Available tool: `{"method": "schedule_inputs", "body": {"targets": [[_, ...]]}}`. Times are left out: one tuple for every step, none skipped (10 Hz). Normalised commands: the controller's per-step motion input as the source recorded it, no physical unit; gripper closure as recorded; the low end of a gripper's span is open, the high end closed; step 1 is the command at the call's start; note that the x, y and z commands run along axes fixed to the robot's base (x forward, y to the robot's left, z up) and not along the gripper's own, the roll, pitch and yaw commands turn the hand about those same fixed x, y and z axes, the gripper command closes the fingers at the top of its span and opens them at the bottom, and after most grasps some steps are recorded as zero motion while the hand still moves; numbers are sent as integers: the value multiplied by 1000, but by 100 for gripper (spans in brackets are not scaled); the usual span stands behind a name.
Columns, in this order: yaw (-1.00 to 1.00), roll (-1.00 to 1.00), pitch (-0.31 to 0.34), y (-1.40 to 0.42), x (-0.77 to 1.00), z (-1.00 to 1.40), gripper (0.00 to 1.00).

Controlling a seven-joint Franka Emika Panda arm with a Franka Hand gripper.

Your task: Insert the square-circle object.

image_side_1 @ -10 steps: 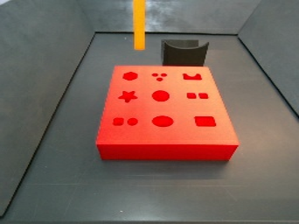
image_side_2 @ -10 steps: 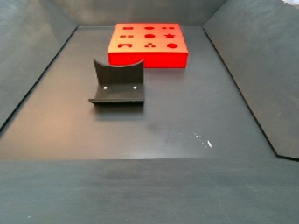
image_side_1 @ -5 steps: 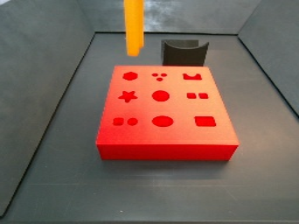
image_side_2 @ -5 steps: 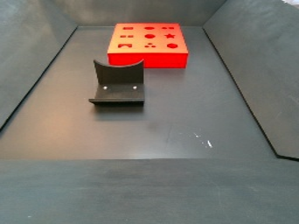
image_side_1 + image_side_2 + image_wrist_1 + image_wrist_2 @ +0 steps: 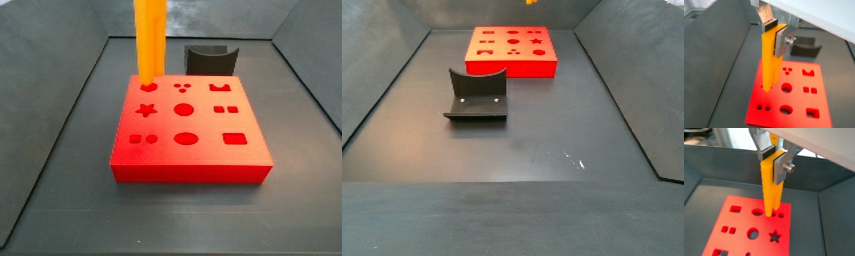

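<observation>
since the earlier side frames the square-circle object (image 5: pixel 150 40) has shifted away from the fixture (image 5: pixel 211 58) and lower, from hanging in front of the back wall to hanging over the far left corner of the red block (image 5: pixel 191 143). it's a tall orange-yellow bar, upright, top cut off by the frame edge in that side view; in a side view from the opposite end only a small orange tip (image 5: pixel 531 2) shows at the frame edge beyond the red block (image 5: pixel 512 50).

in both wrist views the bar (image 5: pixel 771 59) (image 5: pixel 771 183) hangs straight down with its forked lower end still well above the block's top face, by the small holes near the block's edge.

gripper (image 5: pixel 775 31) (image 5: pixel 773 156) is above the block, closed on the top of the bar; silver fingers (image 5: pixel 785 38) (image 5: pixel 783 164) press both sides of it.

red block (image 5: pixel 785 94) (image 5: pixel 747 230) lies flat on the dark floor, its top cut with shaped holes in rows: circles, a star, squares, paired small holes.

fixture, a dark l-shaped bracket, stands just behind the block's far edge in a side view; from the opposite side (image 5: pixel 477 95) it sits on the floor well apart from the block, nearer the camera. it also shows beyond the block in a wrist view (image 5: pixel 805 47).
</observation>
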Motion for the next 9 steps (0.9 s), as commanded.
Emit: {"method": "schedule_inputs", "body": {"targets": [[-1000, -80, 51, 0, 0, -331, 100], [-1000, -93, 83, 0, 0, -306, 100], [-1000, -94, 120, 0, 0, -220, 100], [-1000, -71, 77, 0, 0, -143, 100], [-971, -149, -14, -51, 0, -80, 100], [-920, -219, -66, -74, 0, 0, 100], [-886, -269, -87, -71, 0, 40, 100], [-851, -289, -170, -83, 0, 0, 100], [-794, -293, -193, -103, 0, 0, 100]]}}
